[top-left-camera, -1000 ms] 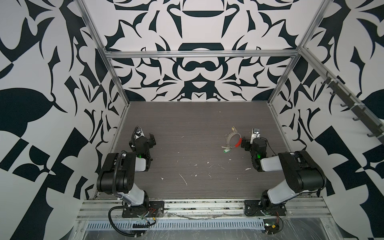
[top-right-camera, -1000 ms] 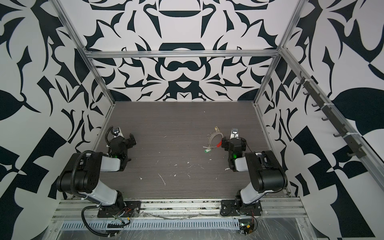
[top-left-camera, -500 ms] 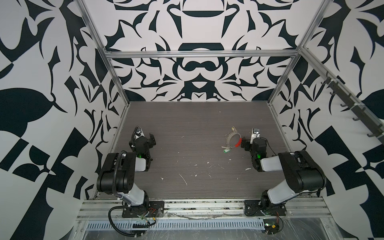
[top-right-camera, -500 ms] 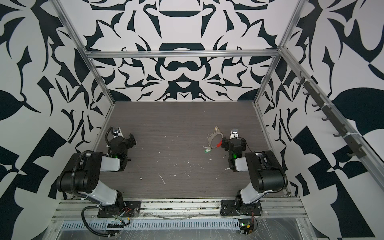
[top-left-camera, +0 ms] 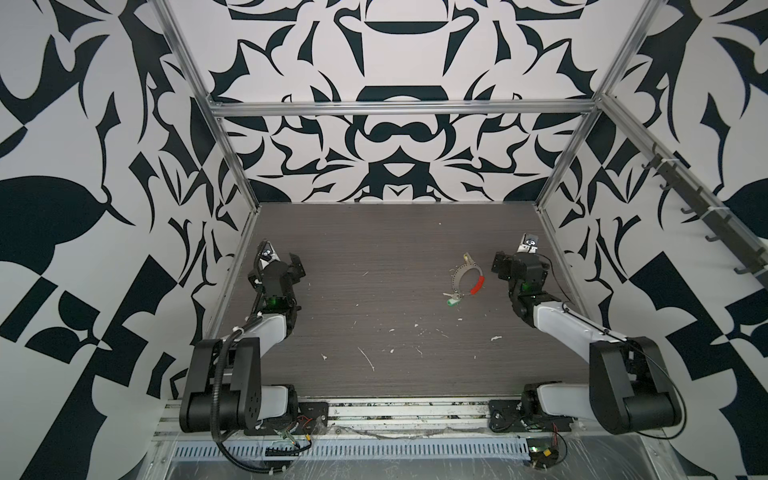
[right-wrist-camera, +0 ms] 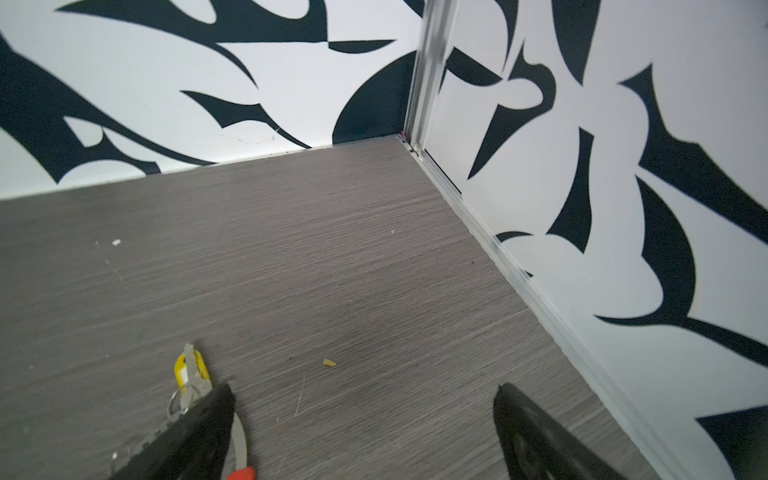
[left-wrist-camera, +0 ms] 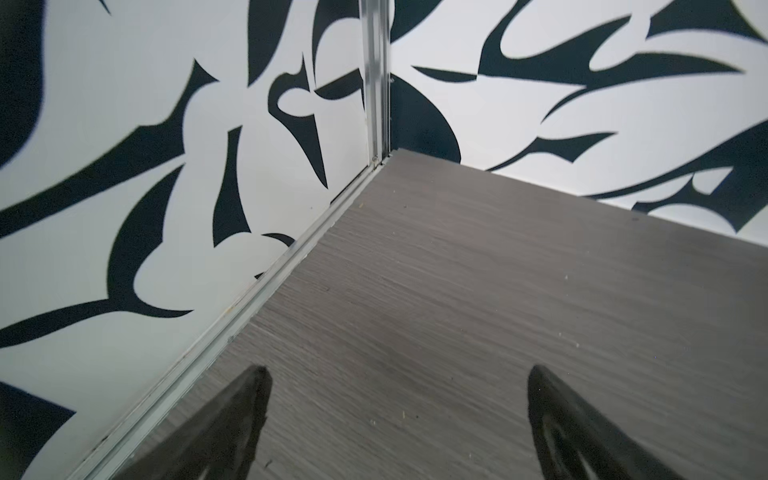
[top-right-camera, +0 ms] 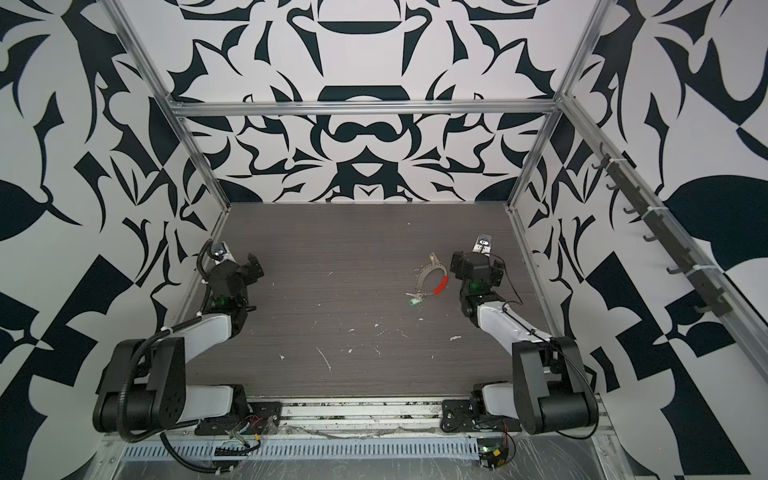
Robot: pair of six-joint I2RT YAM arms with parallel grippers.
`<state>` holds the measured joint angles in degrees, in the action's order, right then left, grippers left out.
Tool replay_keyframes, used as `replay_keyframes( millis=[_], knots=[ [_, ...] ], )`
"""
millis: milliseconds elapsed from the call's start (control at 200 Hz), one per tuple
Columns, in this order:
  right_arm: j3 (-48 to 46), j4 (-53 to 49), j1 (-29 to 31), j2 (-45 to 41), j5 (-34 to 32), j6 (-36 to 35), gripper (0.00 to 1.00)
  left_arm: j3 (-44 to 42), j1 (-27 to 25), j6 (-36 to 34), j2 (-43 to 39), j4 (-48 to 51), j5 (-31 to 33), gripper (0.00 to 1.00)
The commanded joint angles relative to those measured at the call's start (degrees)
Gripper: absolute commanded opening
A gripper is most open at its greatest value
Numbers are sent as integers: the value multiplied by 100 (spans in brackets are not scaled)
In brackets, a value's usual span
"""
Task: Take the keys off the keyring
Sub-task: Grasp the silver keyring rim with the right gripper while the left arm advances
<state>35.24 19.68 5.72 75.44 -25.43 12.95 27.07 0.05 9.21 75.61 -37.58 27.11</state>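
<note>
The keyring [top-left-camera: 455, 277] lies flat on the table, right of the middle, a grey loop with a red sleeve [top-left-camera: 479, 284]; it shows in both top views [top-right-camera: 418, 277]. A green key [top-left-camera: 451, 303] lies at its near end and a yellow key [right-wrist-camera: 189, 371] at its far end. My right gripper [top-left-camera: 518, 264] hovers open just right of the loop. In the right wrist view [right-wrist-camera: 363, 395] the loop's grey band [right-wrist-camera: 240, 438] runs under one fingertip [right-wrist-camera: 216, 405] and nothing is between the jaws. My left gripper [top-left-camera: 283, 261] is open and empty near the left wall [left-wrist-camera: 399, 374].
White flecks [top-left-camera: 368, 358] are scattered over the near part of the dark wood table [top-left-camera: 374, 249]. Patterned walls with aluminium rails [left-wrist-camera: 232, 328] close in the table on three sides, and each gripper sits near a side wall.
</note>
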Motion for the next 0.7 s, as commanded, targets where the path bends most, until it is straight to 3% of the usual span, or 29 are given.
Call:
replay_keyframes(
  millis=[0, 55, 105, 140, 230, 275, 390, 470, 550, 615, 695],
  knots=[
    [809, -1846, 2, -99, -488, 2003, 100, 249, 19, 451, -306, 566, 284, 99],
    [1179, -2749, -20, -76, -531, 2653, 100, 427, 22, 788, -501, 820, 337, 99],
    [1240, -2619, -40, -47, -59, 2302, 99, 563, 29, 1126, -599, 1027, 342, 99],
    [1202, -2457, -44, -47, 205, 2169, 93, 635, 29, 1439, -673, 1168, 401, 99],
    [992, -2053, -43, -153, 407, 2328, 89, 911, 29, 3226, -950, 2502, 1078, 99],
    [881, -1812, -44, -225, 815, 2125, 89, 1095, 82, 4130, -1094, 3317, 1239, 99],
    [1254, -2291, -45, -31, 1606, 1700, 87, 1075, 282, 4127, -1360, 3178, 143, 99],
    [1482, -2536, -51, 222, 2227, 1568, 80, 844, 285, 4407, -1605, 2746, -435, 99],
    [1498, -2567, -19, 417, 2923, 1590, 66, 477, 278, 4780, -1908, 2118, -1029, 99],
    [1390, -2588, 64, 549, 3119, 1736, 65, 318, 285, 4813, -2101, 1798, -1563, 100],
    [1302, -2603, 196, 696, 3285, 1800, 65, 447, 274, 4916, -2208, 2255, -2130, 100]
  ],
)
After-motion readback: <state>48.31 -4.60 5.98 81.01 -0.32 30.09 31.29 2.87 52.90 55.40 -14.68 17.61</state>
